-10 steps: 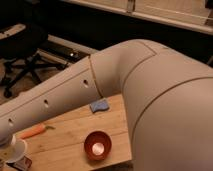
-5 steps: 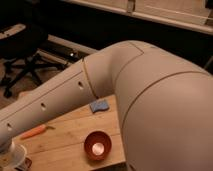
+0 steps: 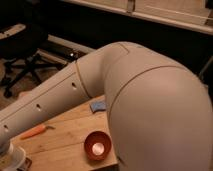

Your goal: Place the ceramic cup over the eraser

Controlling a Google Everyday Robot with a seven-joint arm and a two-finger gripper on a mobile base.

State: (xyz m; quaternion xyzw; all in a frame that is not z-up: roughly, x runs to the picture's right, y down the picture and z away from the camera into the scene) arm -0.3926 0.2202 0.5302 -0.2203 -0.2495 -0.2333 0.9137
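Observation:
The white ceramic cup (image 3: 13,158) shows only in part at the bottom-left corner, held in my gripper above the wooden table (image 3: 62,137). A small dark block, probably the eraser (image 3: 26,163), lies right beside it at the frame's lower edge. My gripper (image 3: 6,150) is at the far bottom-left, at the end of the big beige arm (image 3: 140,110), right at the cup and mostly cut off by the frame edge. The arm fills most of the view and hides the table's right side.
A red-brown bowl (image 3: 97,145) stands at the table's near middle. A blue pad (image 3: 98,106) lies farther back by the arm. An orange carrot-like piece (image 3: 34,131) lies to the left. An office chair (image 3: 20,60) stands on the floor behind.
The arm has swung a little, and the cup at its end has shifted down and left toward the frame corner. Bowl, pad and orange piece have not moved.

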